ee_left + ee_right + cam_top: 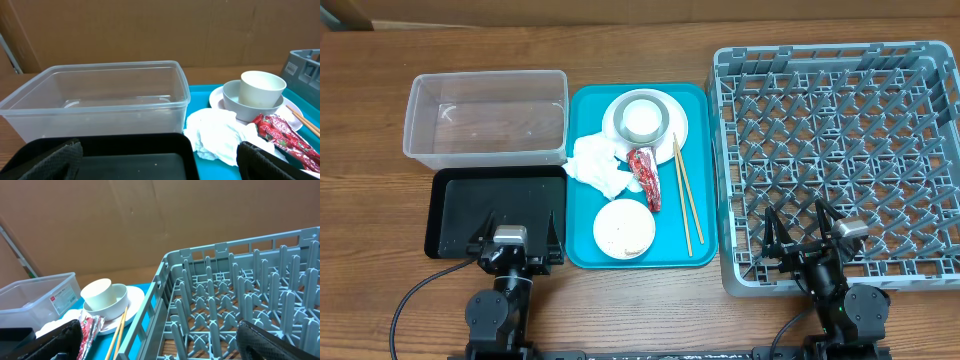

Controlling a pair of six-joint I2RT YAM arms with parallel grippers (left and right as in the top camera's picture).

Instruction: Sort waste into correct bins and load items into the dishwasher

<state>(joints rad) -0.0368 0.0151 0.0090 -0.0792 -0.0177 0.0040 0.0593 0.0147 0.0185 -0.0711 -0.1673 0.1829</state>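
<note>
On the teal tray [582,110] a white plate [612,122] carries a bowl [232,97] with a cup [640,120] inside. Crumpled tissue [600,165], a red wrapper [646,178], wooden chopsticks [683,195] and a second white bowl [623,229] also lie on it. The clear tub [485,115] and black tray [500,195] are left of it, and the grey dish rack [820,52] is to the right. My left gripper [518,228] hangs open over the black tray's near edge. My right gripper [798,225] is open over the rack's near left corner. Neither holds anything.
The tub, black tray, teal tray and rack stand close together on a wooden table. A brown cardboard wall runs behind them. Bare wood shows along the near edge around both arm bases.
</note>
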